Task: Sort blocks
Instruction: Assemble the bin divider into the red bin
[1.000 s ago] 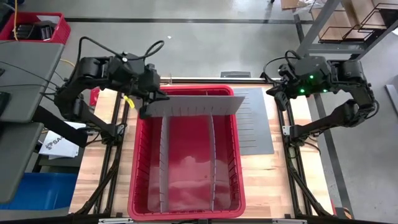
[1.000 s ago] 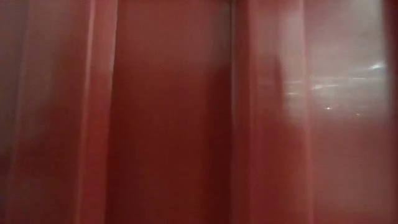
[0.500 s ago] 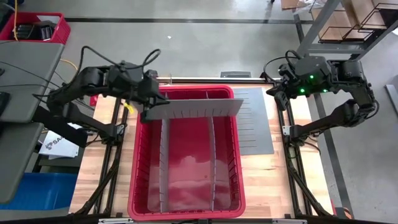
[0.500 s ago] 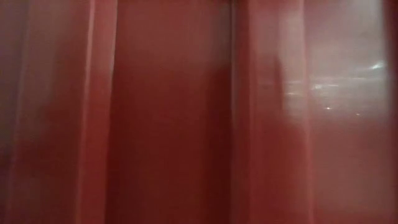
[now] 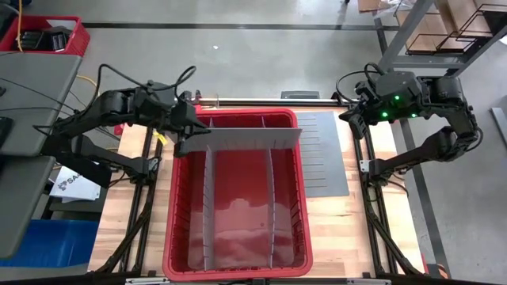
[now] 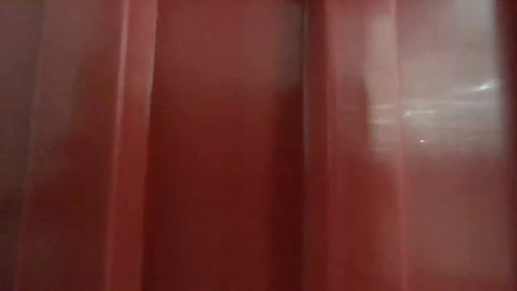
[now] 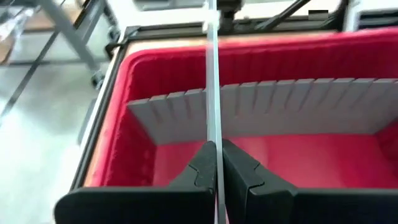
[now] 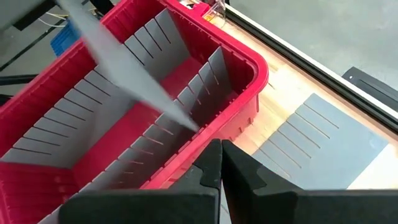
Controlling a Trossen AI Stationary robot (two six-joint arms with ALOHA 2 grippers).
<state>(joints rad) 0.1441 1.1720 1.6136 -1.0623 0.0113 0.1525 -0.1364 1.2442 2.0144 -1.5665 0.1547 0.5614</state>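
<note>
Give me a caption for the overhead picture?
Left fingers lower a grey divider into the red bin.

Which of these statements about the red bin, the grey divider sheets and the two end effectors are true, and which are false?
1. The left end effector is shut on a grey divider sheet. True.
2. The red bin already holds two standing dividers. True.
3. The right end effector holds a sheet too. False: it is shut on nothing, beside the bin.
4. Coloured blocks lie in the bin. False: none show.
5. A spare sheet lies flat beside the bin. True.
</note>
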